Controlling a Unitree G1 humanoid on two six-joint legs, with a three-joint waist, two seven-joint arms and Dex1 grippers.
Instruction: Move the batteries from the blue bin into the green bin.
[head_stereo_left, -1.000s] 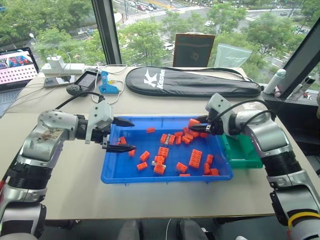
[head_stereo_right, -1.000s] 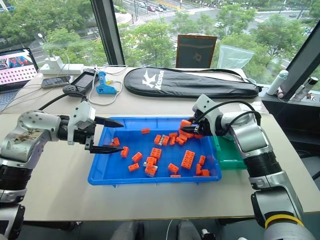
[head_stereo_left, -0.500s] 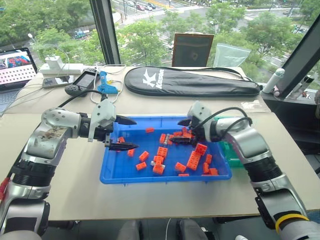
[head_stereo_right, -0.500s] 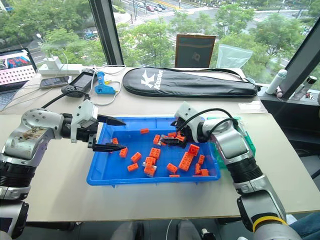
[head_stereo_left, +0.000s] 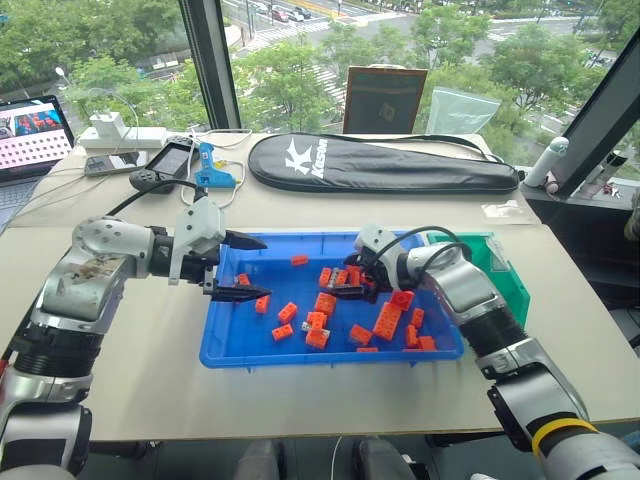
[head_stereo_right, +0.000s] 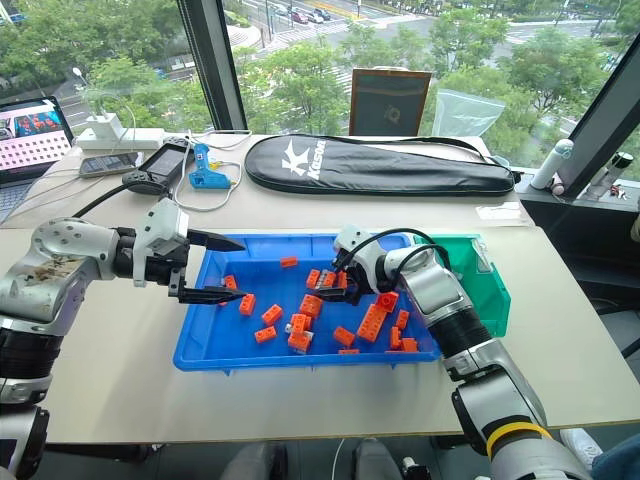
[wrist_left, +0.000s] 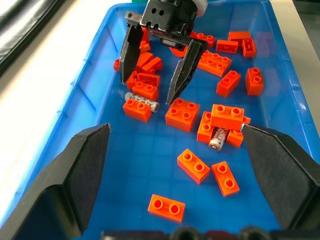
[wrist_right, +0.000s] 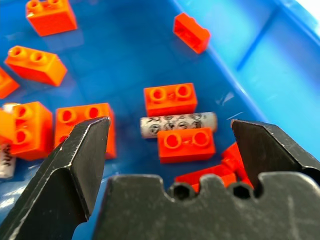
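Observation:
The blue bin (head_stereo_left: 226, 350) lies in the middle of the table, strewn with orange bricks. One of the batteries (wrist_right: 177, 122) lies among bricks near the bin's far right part, also seen as the battery (wrist_left: 141, 100). My right gripper (head_stereo_left: 345, 281) hangs open just above it, one finger on each side, holding nothing. A second battery (wrist_left: 220, 138) sticks out from under a brick nearer the middle. My left gripper (head_stereo_left: 267, 267) hovers open and empty over the bin's left end. The green bin (head_stereo_left: 500, 272) stands against the blue bin's right side.
A black racket bag (head_stereo_left: 380, 162) lies across the table behind the bins. A blue tool (head_stereo_left: 212, 167), a game controller (head_stereo_left: 160, 170) and a laptop (head_stereo_left: 30, 135) sit at the back left. Bare tabletop runs along the front edge.
My right gripper has swung left from beside the green bin, sunk into the blue bin and opened wide. The left gripper has stayed in place.

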